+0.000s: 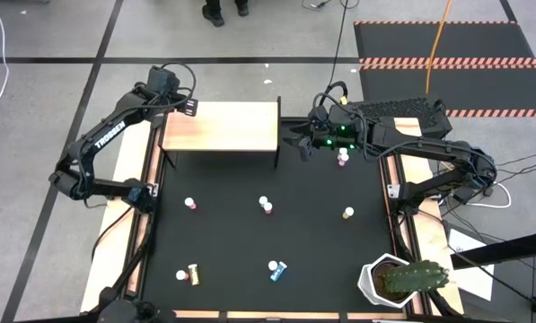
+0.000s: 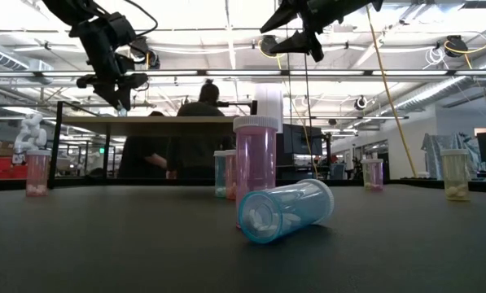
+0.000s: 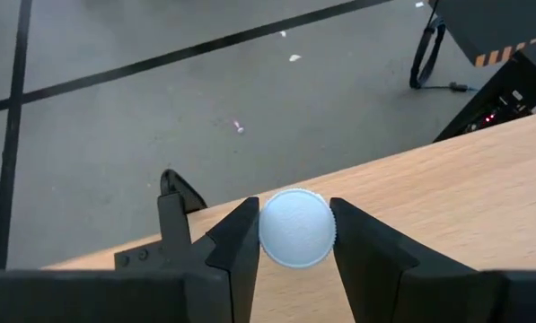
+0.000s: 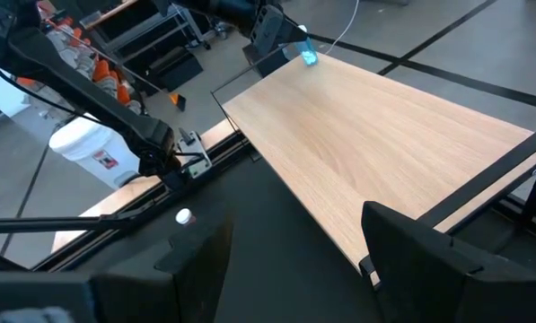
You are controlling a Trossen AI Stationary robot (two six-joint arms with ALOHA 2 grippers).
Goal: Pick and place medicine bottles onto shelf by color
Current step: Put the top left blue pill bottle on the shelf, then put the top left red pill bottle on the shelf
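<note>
Upright, cap up, a blue bottle (image 3: 294,227) is clenched by the left pincer (image 3: 293,240) over the shelf (image 3: 447,193) corner.

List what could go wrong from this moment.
The left gripper holds a white-capped blue medicine bottle right at the corner of the pale-wood shelf; released there, it may tip off the edge. The open right gripper hovers by the shelf's opposite end, near a pink bottle it might knock over.
</note>
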